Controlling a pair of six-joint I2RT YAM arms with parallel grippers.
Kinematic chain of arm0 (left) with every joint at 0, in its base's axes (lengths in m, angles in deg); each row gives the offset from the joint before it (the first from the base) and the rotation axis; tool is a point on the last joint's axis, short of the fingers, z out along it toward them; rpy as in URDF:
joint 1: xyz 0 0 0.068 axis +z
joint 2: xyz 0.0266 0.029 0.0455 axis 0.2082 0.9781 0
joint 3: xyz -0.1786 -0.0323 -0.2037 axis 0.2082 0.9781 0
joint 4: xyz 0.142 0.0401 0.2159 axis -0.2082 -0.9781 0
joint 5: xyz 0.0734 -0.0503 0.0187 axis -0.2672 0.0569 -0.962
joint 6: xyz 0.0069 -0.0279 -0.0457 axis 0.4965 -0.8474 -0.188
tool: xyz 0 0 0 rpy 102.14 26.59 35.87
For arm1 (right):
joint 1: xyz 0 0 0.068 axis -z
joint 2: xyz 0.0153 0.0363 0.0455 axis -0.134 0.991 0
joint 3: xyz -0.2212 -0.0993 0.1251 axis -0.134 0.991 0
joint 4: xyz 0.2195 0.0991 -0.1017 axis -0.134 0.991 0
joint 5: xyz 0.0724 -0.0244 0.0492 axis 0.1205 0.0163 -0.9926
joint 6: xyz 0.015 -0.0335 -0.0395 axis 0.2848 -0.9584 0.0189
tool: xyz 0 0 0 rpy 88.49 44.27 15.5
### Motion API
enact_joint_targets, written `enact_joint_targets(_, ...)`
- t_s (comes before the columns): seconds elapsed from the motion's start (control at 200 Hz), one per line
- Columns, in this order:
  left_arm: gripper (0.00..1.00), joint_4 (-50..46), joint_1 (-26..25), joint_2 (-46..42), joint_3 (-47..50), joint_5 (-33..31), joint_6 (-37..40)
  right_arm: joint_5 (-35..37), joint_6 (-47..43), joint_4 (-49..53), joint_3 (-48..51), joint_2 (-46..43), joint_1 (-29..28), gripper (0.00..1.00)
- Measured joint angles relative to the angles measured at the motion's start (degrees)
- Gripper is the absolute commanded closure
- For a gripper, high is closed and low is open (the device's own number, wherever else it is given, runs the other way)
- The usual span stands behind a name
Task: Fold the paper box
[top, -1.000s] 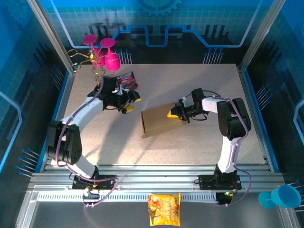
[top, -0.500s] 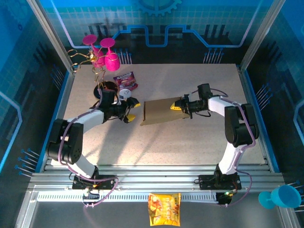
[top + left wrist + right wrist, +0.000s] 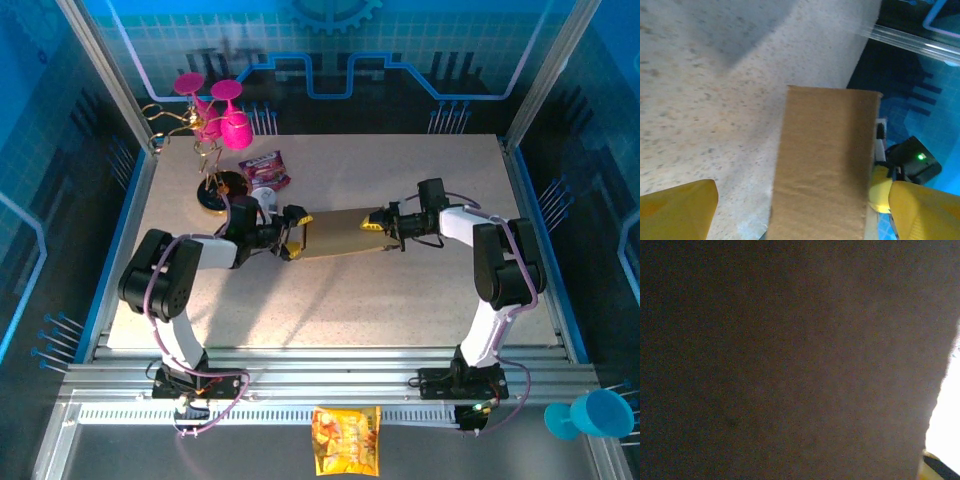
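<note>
You have the paper box [image 3: 335, 232] near the middle of the table [image 3: 400, 300], stretched between the two arms and showing a broad brown face from above, and I judge it is tilted or raised and not lying flat. The right tool [image 3: 375, 222] sits at the right end of the box. It looks closed on that edge, because brown cardboard covers almost all of its wrist view, with a bit of yellow finger [image 3: 936, 467] at the corner. The left tool [image 3: 292, 237] is at the opposite end with its jaws wide. In its wrist view one yellow finger [image 3: 677, 210] stands apart from the cardboard and the other is just beside its edge, so nothing is gripped there. The step in hand seems to be taking hold of the left end, so that both arms can work a crease. For the next move you need to push the left tool a little further over the edge and close it on a single panel. The right side must hold steady, otherwise the sheet may swing or slip.
</note>
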Motion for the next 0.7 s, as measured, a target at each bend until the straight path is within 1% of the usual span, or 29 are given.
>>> enact_joint_targets(0.095, 0.13, 4.35, -1.20, 0.70, 0.33, -0.15, -3.34, -0.33, 1.77, -2.10, 0.81, 0.00, 0.00, 0.75)
enact_joint_targets(0.25, 0.17, 7.96, -3.34, 0.79, 0.37, -0.48, -6.47, -0.50, 5.16, -6.34, 1.99, 0.00, 0.00, 0.74)
enact_joint_targets(0.31, 0.22, 8.79, -4.07, 0.79, 0.39, -0.57, -7.58, -0.52, 6.32, -7.78, 2.34, 0.00, 0.00, 0.74)
enact_joint_targets(0.405, 0.33, 9.49, -4.74, 0.79, 0.42, -0.66, -8.90, -0.72, 8.44, -10.84, 2.97, 0.00, 0.00, 0.73)
enact_joint_targets(0.46, 0.37, 9.75, -4.81, 0.90, 0.52, -1.01, -9.86, -0.85, 9.27, -11.89, 3.02, 0.07, -0.02, 0.72)
enact_joint_targets(0.595, 0.45, 10.47, -4.81, 1.20, 1.07, -1.68, -11.96, -0.90, 10.03, -12.96, 3.02, 0.22, -0.02, 0.62)
enact_joint_targets(0.695, 0.49, 10.32, -4.87, 1.18, 1.05, -1.75, -12.37, -0.42, 8.44, -9.81, 2.38, 0.44, -0.13, 0.52)
